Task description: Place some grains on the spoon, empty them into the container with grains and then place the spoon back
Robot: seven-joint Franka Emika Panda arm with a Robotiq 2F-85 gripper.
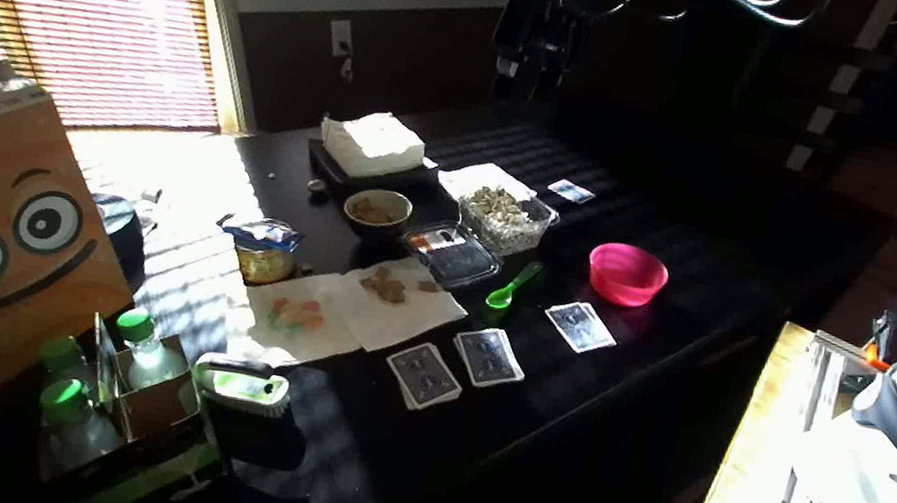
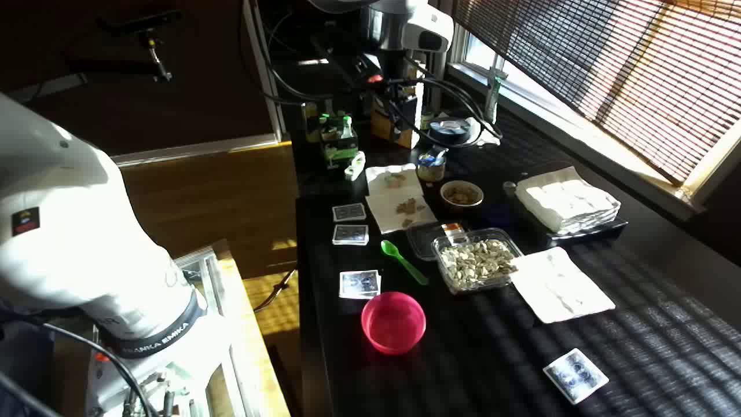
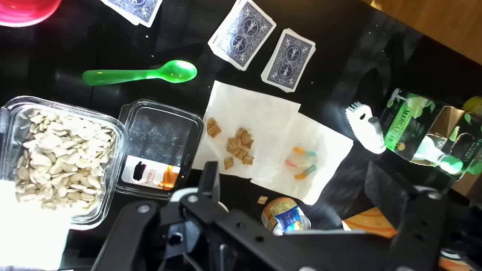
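Note:
The green spoon [image 3: 139,75] lies flat on the black table in the wrist view. It also shows in both exterior views [image 1: 516,287] [image 2: 405,263], between the card piles and the container. Its bowl shows no grains. The clear square container [image 3: 119,158] holds pale seeds and stands beside the spoon; both exterior views show it too [image 1: 515,240] [image 2: 517,250]. My gripper [image 3: 298,184] is open, with nothing between its fingers. It is high above the table, away from spoon and container, and also shows in an exterior view [image 1: 530,76].
A clear lid [image 3: 158,124] lies beside the container. A pink bowl [image 2: 399,341] and card piles [image 2: 350,234] are near the spoon. Napkins with snacks [image 3: 260,101], a bowl with brown contents [image 1: 375,217], a jar [image 3: 280,214], a napkin stack [image 2: 567,200] and a brush [image 3: 365,128] stand around.

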